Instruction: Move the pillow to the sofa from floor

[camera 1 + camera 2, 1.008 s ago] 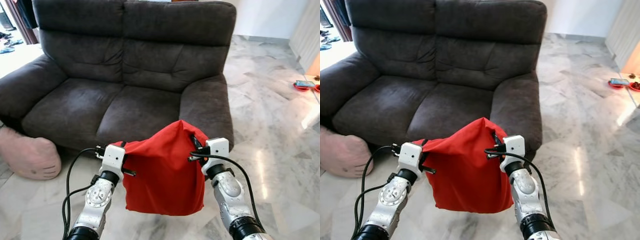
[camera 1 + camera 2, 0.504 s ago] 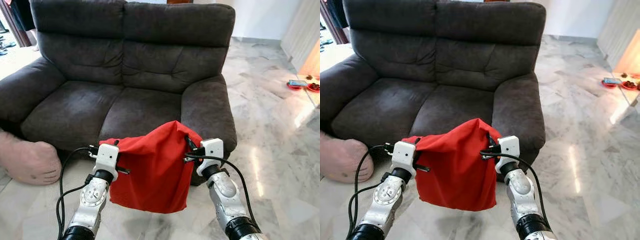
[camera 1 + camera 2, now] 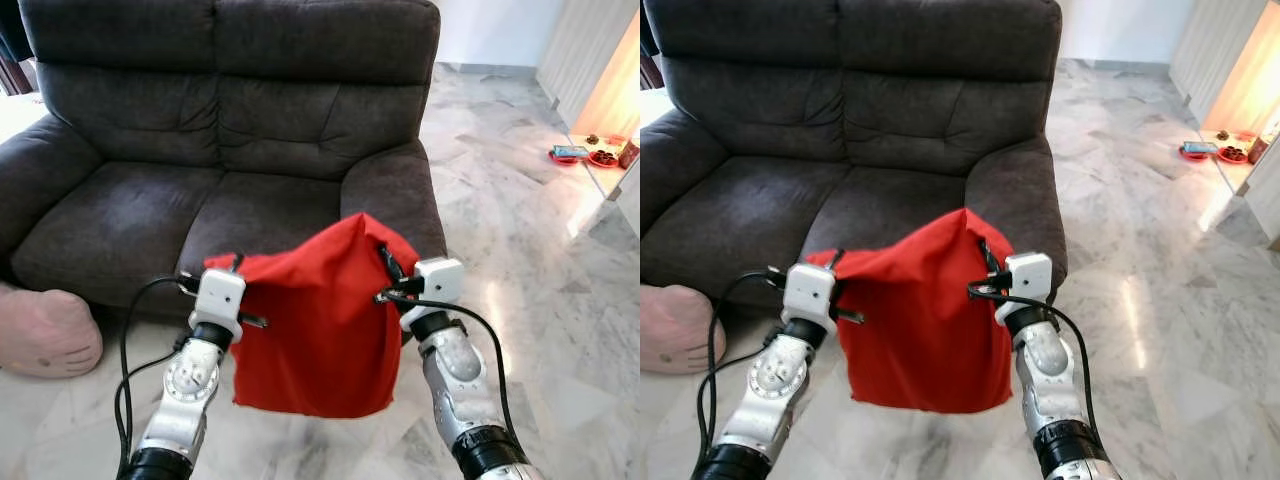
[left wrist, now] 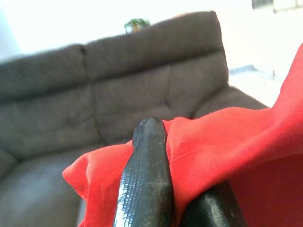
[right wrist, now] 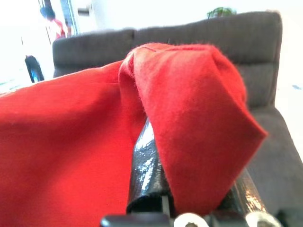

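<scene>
A red pillow point(image 3: 315, 320) hangs in the air in front of the dark grey two-seat sofa point(image 3: 170, 210), held by its top corners. My left gripper point(image 3: 236, 268) is shut on the pillow's left corner, and in the left wrist view a black finger point(image 4: 144, 175) pinches the red cloth point(image 4: 222, 146). The right corner is bunched up in my right gripper point(image 3: 388, 268), which is shut on it; red cloth point(image 5: 189, 123) drapes over the black finger point(image 5: 147, 170) in the right wrist view. The pillow hangs above the marble floor, level with the sofa's seat front.
A pink plush cushion point(image 3: 45, 335) lies on the floor by the sofa's left front corner. Marble floor point(image 3: 560, 300) stretches out to the right. Small red dishes point(image 3: 575, 155) sit on the floor at the far right near a bright doorway.
The view has shifted, so the sofa sits further left and the pink cushion lower left. Both grippers still hold the red pillow, which hangs much as before.
</scene>
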{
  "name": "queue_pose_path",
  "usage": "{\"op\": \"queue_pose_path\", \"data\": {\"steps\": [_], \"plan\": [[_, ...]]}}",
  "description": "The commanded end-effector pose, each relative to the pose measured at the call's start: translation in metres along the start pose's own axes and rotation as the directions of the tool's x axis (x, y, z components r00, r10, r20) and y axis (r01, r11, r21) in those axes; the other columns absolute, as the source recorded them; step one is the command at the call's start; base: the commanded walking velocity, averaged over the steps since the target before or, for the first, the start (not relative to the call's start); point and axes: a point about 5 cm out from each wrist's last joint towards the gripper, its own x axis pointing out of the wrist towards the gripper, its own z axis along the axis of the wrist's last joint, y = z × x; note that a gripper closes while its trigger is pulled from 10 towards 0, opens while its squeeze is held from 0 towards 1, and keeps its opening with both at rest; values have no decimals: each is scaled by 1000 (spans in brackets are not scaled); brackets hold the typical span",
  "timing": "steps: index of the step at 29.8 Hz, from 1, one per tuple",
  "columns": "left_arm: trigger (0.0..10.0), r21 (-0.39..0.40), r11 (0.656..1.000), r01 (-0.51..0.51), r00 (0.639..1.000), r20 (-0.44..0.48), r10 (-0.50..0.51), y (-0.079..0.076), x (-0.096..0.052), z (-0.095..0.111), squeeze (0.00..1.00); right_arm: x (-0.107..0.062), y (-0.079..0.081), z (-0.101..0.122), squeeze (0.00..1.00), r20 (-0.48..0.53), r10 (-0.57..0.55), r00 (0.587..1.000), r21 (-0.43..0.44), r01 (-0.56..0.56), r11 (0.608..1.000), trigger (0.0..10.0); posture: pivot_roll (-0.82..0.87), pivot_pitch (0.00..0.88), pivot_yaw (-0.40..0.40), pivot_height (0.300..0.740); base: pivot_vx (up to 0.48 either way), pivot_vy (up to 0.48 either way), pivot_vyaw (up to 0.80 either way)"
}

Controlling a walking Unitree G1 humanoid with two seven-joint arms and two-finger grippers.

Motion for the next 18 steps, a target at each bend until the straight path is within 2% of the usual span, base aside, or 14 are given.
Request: {"op": "queue_pose_path", "data": {"steps": [1,7,12,18], "plan": [[10000,33,999,-42,993,111,38,10,7,25,0,9,2,21,0,94,2,996,-6,-2,1000,10000,114,24,-16,740,0,0,0],[10000,47,995,-87,984,158,79,18,11,44,0,15,6,38,0,155,2,988,3,-2,1000,10000,125,34,-15,740,0,0,0],[10000,53,995,-83,983,167,74,17,12,48,0,19,8,46,0,178,11,984,2,-11,1000,10000,125,38,-14,740,0,0,0],[10000,58,994,-91,978,194,78,17,16,59,0,24,7,62,0,228,0,974,2,-1,1000,10000,128,41,-13,740,329,0,0]]}}
